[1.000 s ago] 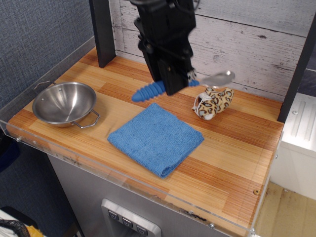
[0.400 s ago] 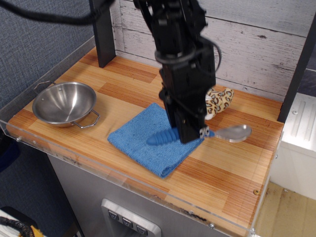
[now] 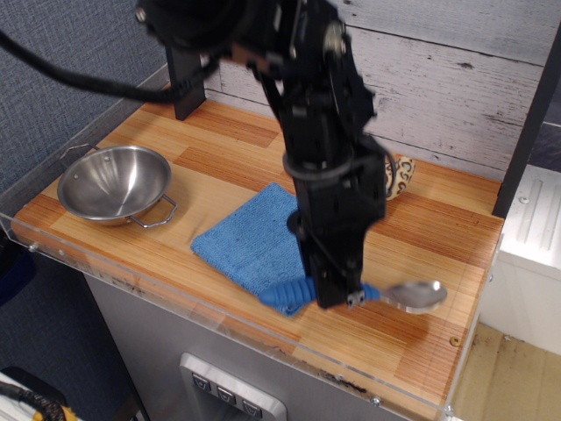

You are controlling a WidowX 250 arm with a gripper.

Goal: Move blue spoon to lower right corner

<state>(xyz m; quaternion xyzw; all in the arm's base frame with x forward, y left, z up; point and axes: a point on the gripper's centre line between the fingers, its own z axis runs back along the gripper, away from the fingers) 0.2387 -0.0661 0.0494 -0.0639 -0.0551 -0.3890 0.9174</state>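
Note:
My gripper (image 3: 344, 298) is shut on the blue spoon (image 3: 372, 293) and holds it level just above the tabletop. The ribbed blue handle (image 3: 291, 296) sticks out to the left over the near corner of the cloth. The silver bowl (image 3: 418, 295) of the spoon points right, over bare wood. The lower right corner (image 3: 452, 344) of the striped wooden table, with its small screw, lies a short way in front and to the right of the spoon's bowl. My arm hides the middle of the spoon.
A folded blue cloth (image 3: 252, 245) lies mid-table, partly behind my arm. A steel bowl (image 3: 114, 183) sits at the left. A leopard-print toy (image 3: 399, 175) lies at the back, mostly hidden. A clear acrylic rim (image 3: 263, 331) edges the front.
My gripper has carried the spoon from the back of the table, over the cloth, forward and to the right toward the front right area, and lower.

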